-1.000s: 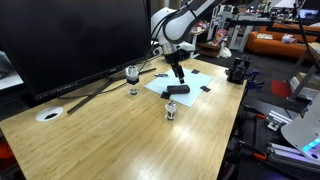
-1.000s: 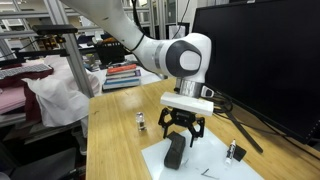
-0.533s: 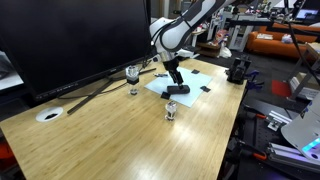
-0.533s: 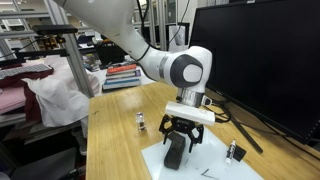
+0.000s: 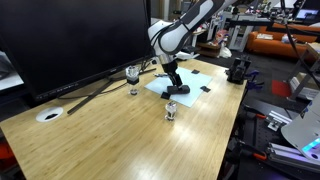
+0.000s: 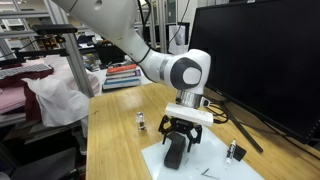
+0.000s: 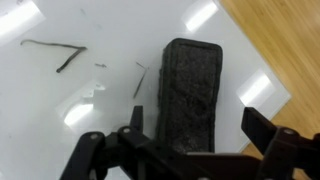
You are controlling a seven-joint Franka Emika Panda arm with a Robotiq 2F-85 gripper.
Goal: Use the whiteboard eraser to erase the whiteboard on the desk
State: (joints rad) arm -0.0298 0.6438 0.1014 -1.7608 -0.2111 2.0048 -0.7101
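In the wrist view, dark pen strokes (image 7: 55,45) mark the whiteboard (image 7: 60,110) at left. Mid-frame, the whiteboard eraser (image 7: 190,85), a near-black, rough-textured oblong block, lies on the white sheet. The hand (image 7: 193,118) stands open, one finger on each side of the block with a gap at each. At right, the wooden worktop (image 7: 285,40) shows past the sheet's edge. Only an exterior view shows a small glass item (image 6: 140,123) near the sheet and the monitor (image 6: 265,60) behind.

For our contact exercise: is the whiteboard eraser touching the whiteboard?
Touching. The wrist view shows the whiteboard eraser lying flat on the whiteboard, its whole length resting on the sheet.
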